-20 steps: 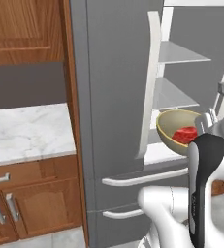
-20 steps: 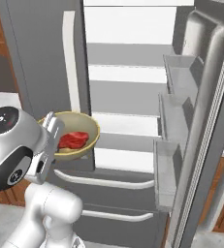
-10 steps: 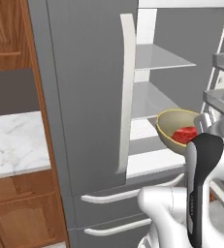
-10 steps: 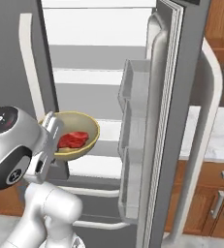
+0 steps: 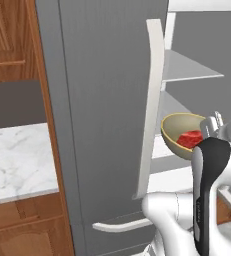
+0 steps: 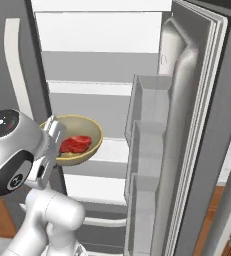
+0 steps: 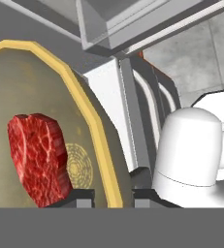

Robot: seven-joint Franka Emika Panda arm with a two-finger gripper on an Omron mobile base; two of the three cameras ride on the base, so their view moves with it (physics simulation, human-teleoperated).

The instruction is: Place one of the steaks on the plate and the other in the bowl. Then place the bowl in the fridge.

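Ahead of the fingers (image 7: 79, 196), past the bowl (image 6: 87, 131) they pinch by its near rim, the open fridge (image 6: 112, 107) shelves wait; the steak (image 6: 76, 144) lies inside the bowl. Hand view shows the rim between the tips; right base view shows shelf height and the open door.

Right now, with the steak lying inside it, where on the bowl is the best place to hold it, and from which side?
Hold the bowl by its thin rim, one finger inside and one outside, as the end effector does now. Come from the edge farthest from the fridge, so the bowl leads onto a shelf. The steak lies low in the middle, clear of the rim.
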